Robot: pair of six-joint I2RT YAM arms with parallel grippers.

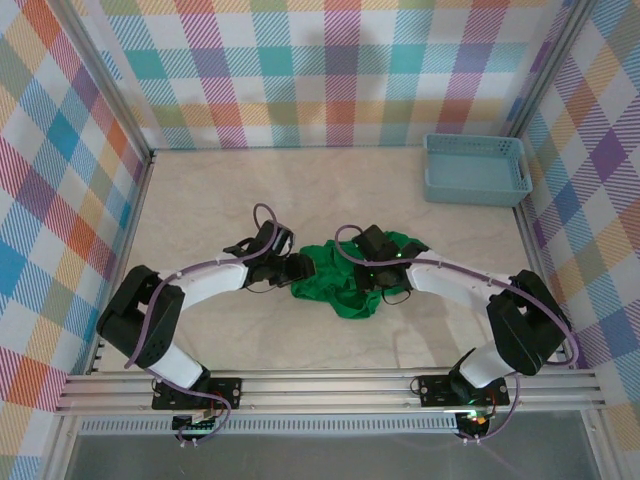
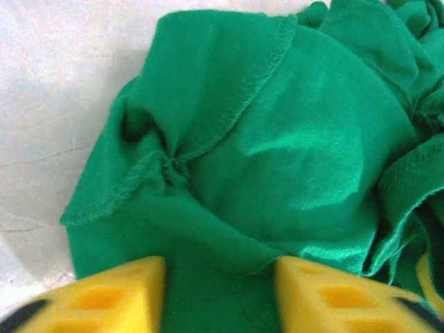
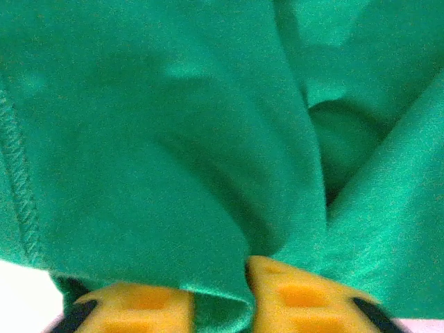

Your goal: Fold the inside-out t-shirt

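The bright green t-shirt [image 1: 338, 287] lies crumpled in a heap at the middle of the table, with its seams showing. My left gripper [image 1: 299, 268] is at the heap's left edge. In the left wrist view its yellow fingers [image 2: 104, 295] stand wide apart, so the left gripper [image 2: 220, 295] is open over the t-shirt [image 2: 298, 146]. My right gripper [image 1: 377, 266] is on top of the heap. In the right wrist view the right gripper [image 3: 220, 300] is closing on a fold of the t-shirt [image 3: 152, 139] between its yellow fingertips [image 3: 291, 288].
A light blue plastic basket [image 1: 476, 168] stands at the back right by the checked wall. Pale tabletop [image 1: 230, 190] lies open around the heap. Checked walls close in the left, back and right sides.
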